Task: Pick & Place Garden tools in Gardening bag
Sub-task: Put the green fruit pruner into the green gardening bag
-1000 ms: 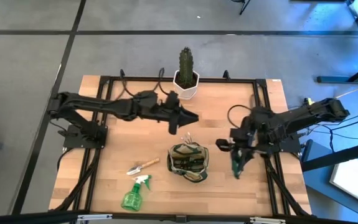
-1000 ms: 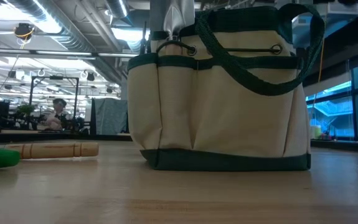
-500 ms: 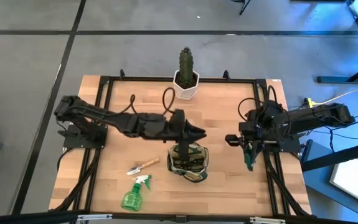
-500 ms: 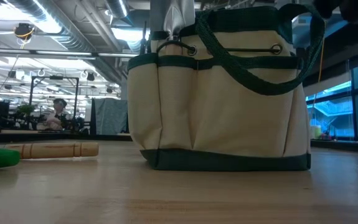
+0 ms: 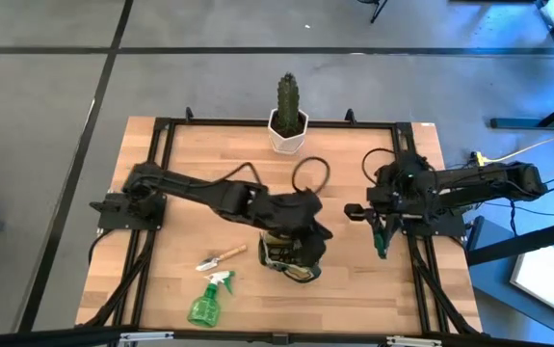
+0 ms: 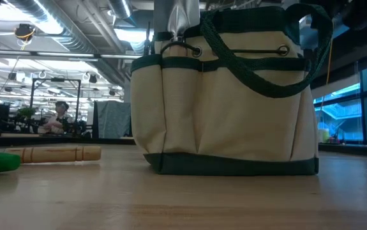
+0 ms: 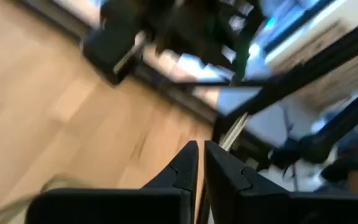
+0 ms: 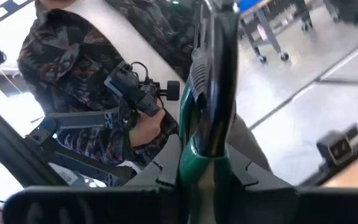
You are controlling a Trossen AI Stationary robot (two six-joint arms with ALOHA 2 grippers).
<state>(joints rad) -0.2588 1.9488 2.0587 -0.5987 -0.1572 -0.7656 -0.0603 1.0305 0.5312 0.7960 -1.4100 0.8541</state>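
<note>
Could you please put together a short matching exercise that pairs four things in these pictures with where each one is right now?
Things:
1. cactus
2. spray bottle
3. left gripper
4. shears

Places:
A. over the gardening bag
B. held by the right gripper
C. at the table's far edge
D. lying near the table's front edge

Pairs: 1-C, 2-D, 3-A, 4-B

light: even from overhead, ceiling strips glare in low view
blur: left wrist view smeared
shadows: soft
</note>
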